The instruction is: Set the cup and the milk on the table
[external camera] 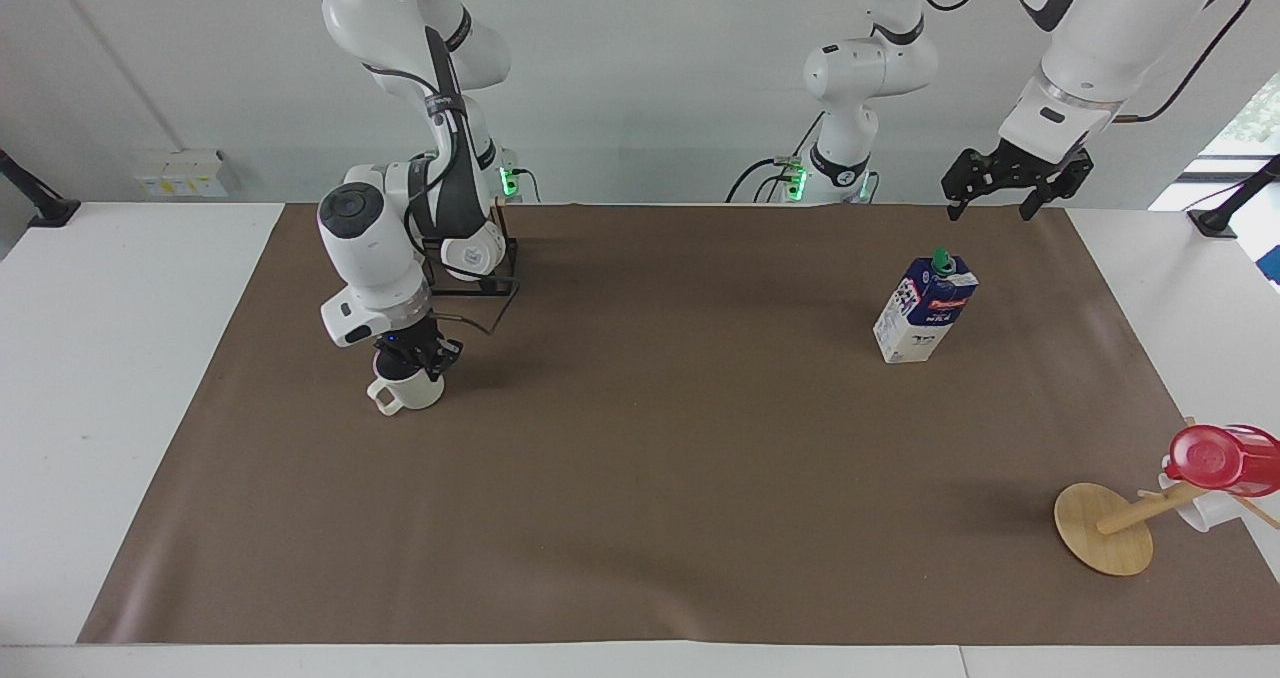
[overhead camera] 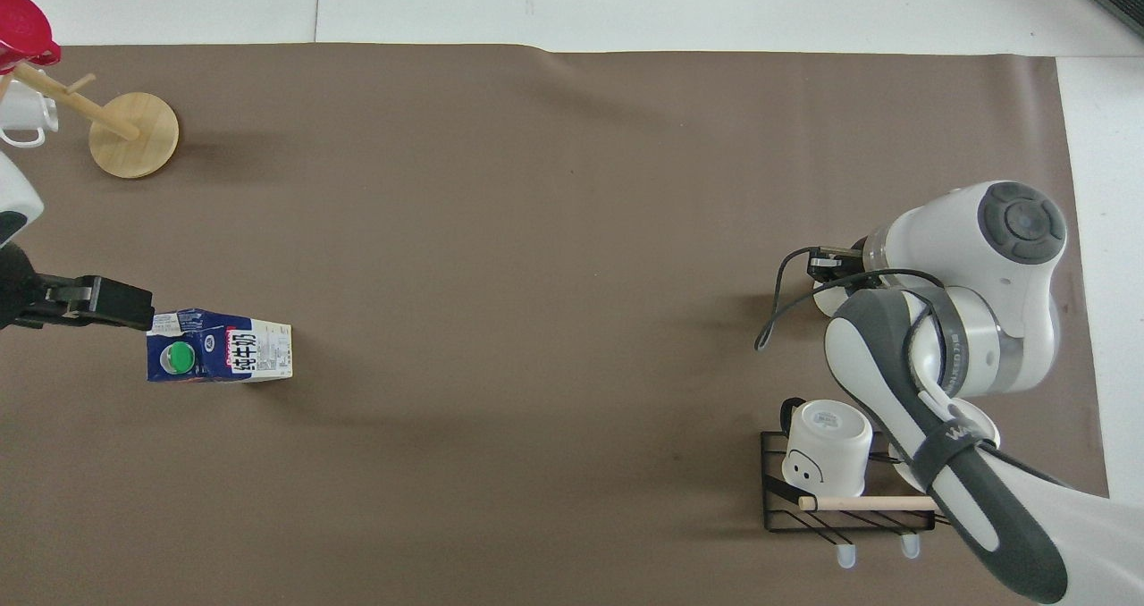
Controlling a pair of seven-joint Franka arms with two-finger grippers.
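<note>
Two task things: both stand on the table [external camera: 120,378]; your landmark is the milk [external camera: 924,308].
Cup: you see the cup [external camera: 408,392] upright on the brown mat, well apart from the milk, toward the right arm's end.
Right gripper: the right gripper [external camera: 412,356] is down at the cup's rim; you cannot tell whether it grips or has let go.
Left gripper: the left gripper [external camera: 1003,186] hangs spread and empty above the milk; that arm waits.
Cup handling: likely stiff, glazed, slippery, chippable; take it by the rim wall or loop handle.
Milk handling: probably tall, tippy, soft-walled; squeeze its mid body gently, below the green cap.
</note>
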